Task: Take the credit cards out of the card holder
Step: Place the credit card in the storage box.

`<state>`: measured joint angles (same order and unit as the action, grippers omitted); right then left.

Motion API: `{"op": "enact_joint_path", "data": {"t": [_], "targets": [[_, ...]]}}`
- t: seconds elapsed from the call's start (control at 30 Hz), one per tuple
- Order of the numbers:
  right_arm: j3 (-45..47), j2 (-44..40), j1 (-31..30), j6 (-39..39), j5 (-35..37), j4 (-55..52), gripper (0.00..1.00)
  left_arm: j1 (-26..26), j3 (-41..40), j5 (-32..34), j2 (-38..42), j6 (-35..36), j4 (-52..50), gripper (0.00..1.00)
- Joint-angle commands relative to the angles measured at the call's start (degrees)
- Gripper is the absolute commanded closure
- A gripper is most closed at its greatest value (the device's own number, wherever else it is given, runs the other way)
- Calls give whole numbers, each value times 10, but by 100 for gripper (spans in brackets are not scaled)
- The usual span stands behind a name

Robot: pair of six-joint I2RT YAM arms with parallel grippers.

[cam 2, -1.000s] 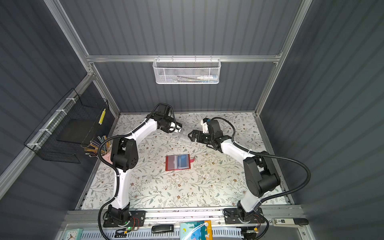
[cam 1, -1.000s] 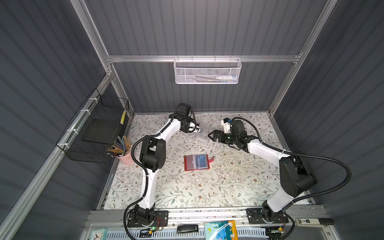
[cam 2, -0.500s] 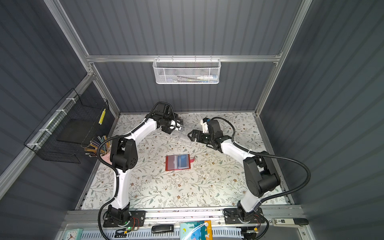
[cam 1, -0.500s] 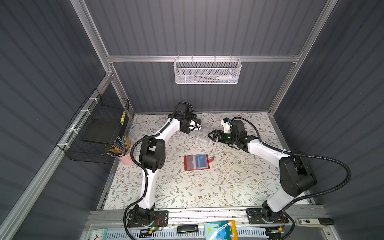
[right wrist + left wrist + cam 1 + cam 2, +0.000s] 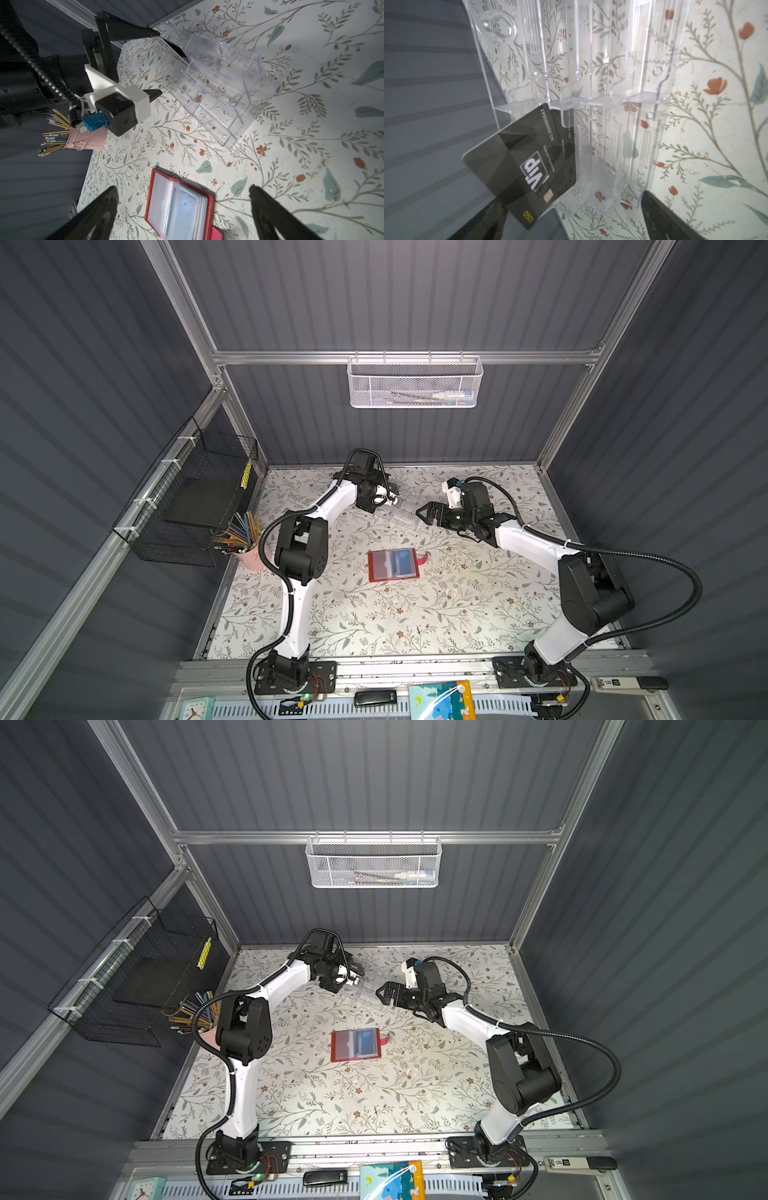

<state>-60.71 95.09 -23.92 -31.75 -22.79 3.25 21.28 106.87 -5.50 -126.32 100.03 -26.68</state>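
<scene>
A: Nearest first. Where's the card holder (image 5: 392, 570)?
B: Middle of the tabletop (image 5: 374, 614). It lies open and flat, clear sleeves up, red strap tab flopped out to the right. Open like that so cards can slide out, I'd say.
A: Any cards left in it?
B: A bluish card (image 5: 402, 565) sits in the right-hand sleeve, so the job isn't finished. No print readable on it.
A: Right hand (image 5: 422, 514)?
B: Beyond the holder, right of centre, jaws spread wide with nothing in them. It points left at the clear acrylic organizer (image 5: 401, 510), just beside it. Waiting or about to steady it, can't tell.
A: Left hand (image 5: 394, 501)?
B: At the organizer's far-left end, also spread fully and gripping nothing. The black card (image 5: 529, 166) stands askew in the end compartment, propped by the clear walls. Whether a corner brushes a finger I can't tell. Probably the drop spot for removed cards.
A: Writing?
B: White "Vip", yellow "LOGO", and a line beginning "NO 8888". The rest is blurred.
A: Farthest?
B: White mesh basket (image 5: 415, 383) on the back wall, not involved.
</scene>
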Motion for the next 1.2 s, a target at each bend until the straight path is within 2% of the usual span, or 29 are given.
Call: {"op": "enact_joint_path", "data": {"t": [0.0,0.4,0.93,1.17], "targets": [[3,-8,1,-4,-9,4,1,-4,0,16,8,115,-28,0],[-3,3,1,-6,-15,9,1,-5,-1,6,-7,116,-31,0],[-3,13,0,-12,-23,18,1,10,-60,-8,15,98,-4,0],[-1,11,0,-14,-25,21,1,13,-54,-57,36,48,-9,0]]}}
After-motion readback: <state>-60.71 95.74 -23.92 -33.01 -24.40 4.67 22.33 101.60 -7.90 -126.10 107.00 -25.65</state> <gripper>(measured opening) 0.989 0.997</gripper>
